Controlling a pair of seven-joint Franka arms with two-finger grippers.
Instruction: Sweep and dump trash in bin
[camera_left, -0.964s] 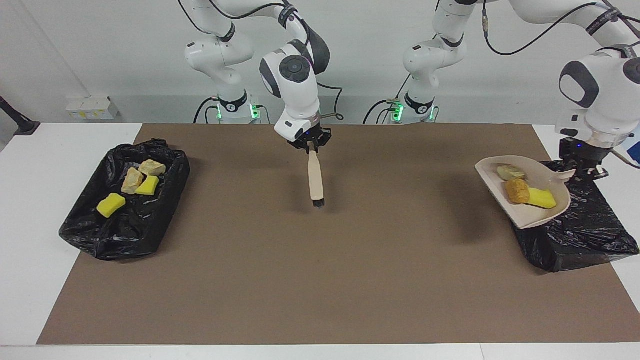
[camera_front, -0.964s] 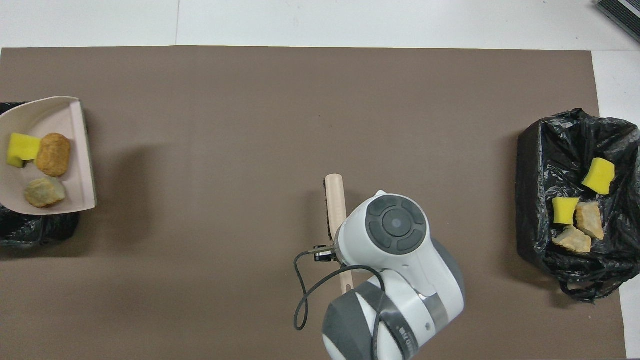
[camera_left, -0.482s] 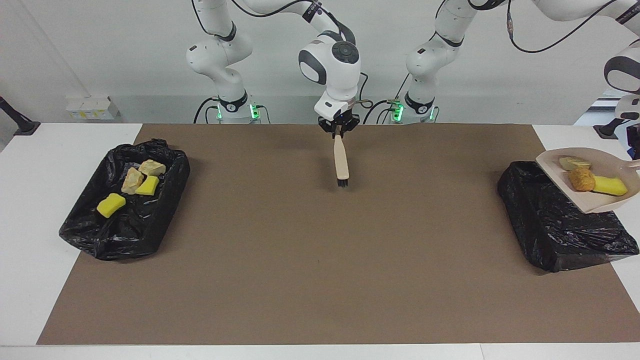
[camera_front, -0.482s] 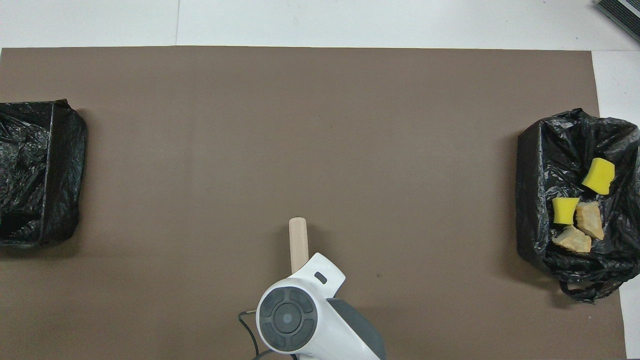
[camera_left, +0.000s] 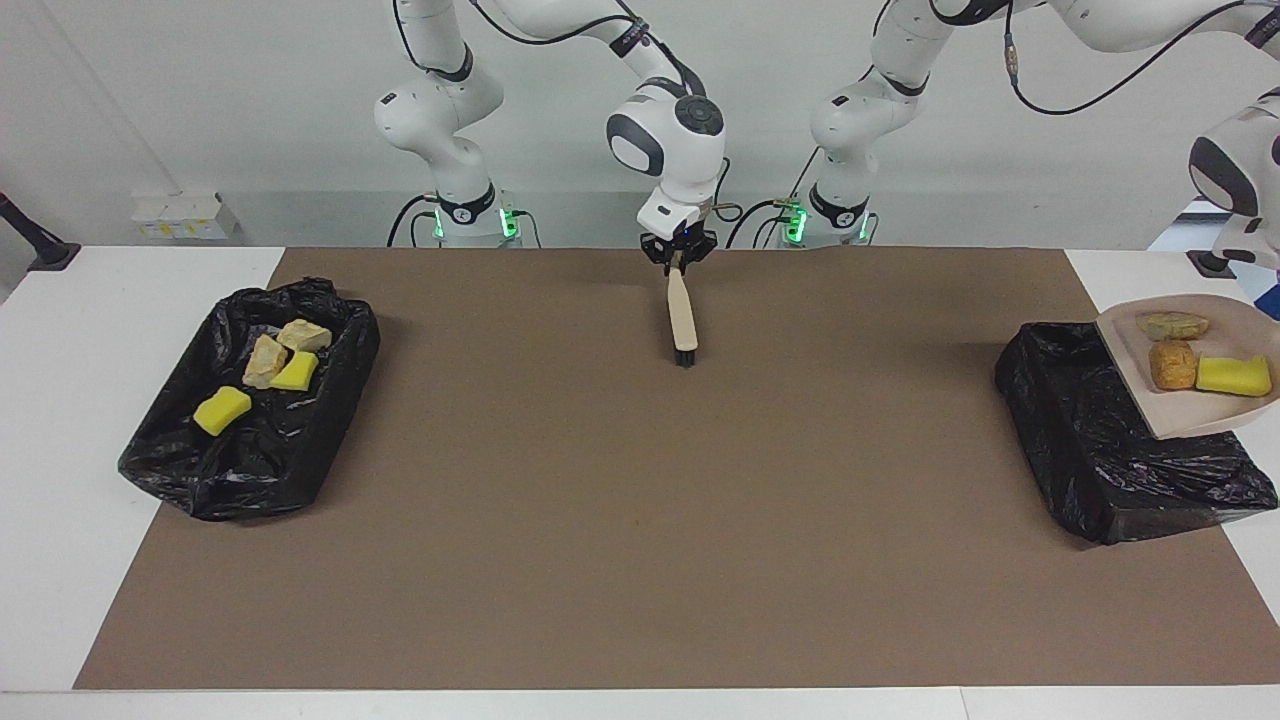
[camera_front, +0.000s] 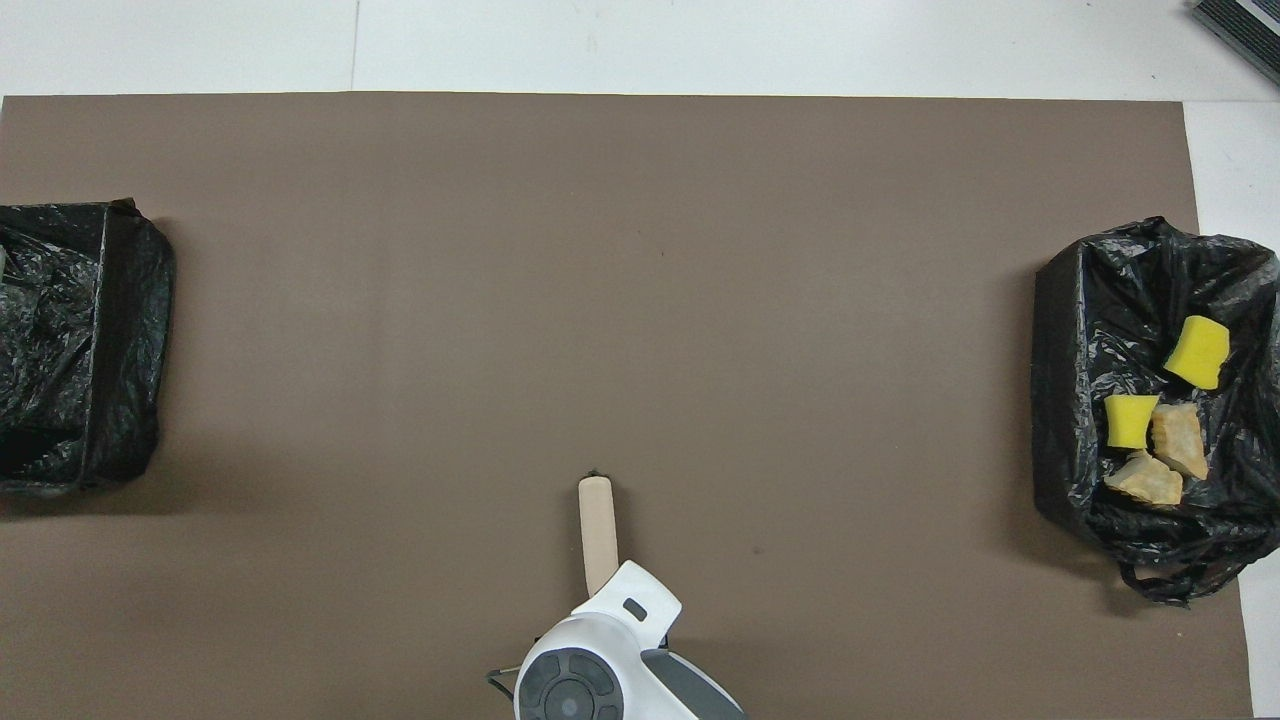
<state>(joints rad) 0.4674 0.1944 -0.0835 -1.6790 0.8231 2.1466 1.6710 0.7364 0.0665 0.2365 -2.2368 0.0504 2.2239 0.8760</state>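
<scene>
Trash is found in two places, and the brown mat (camera_left: 640, 480) serves as the landmark throughout. At the mat's right-arm end, four pieces (camera_left: 265, 365) (two yellow sponge chunks, two tan lumps) are already lying in a black-lined bin (camera_left: 250, 440). Over the mat's robot-side edge, near its middle, the right gripper (camera_left: 678, 252) is seen pinched shut on the handle of a beige brush (camera_left: 682, 315), which hangs bristles down; this arm is judged to be waiting. At the mat's left-arm end, a second black-lined bin (camera_left: 1120, 450) is seen with no trash in it. A beige dustpan (camera_left: 1180, 410) is held up over that bin's outer edge, with three pieces (camera_left: 1190, 355) resting on it. The left gripper is out of view, its fingers closed, presumably on the pan's handle. The pan's open lip is turned toward the bin, so a tilt that way is judged to be what dumping requires.
</scene>
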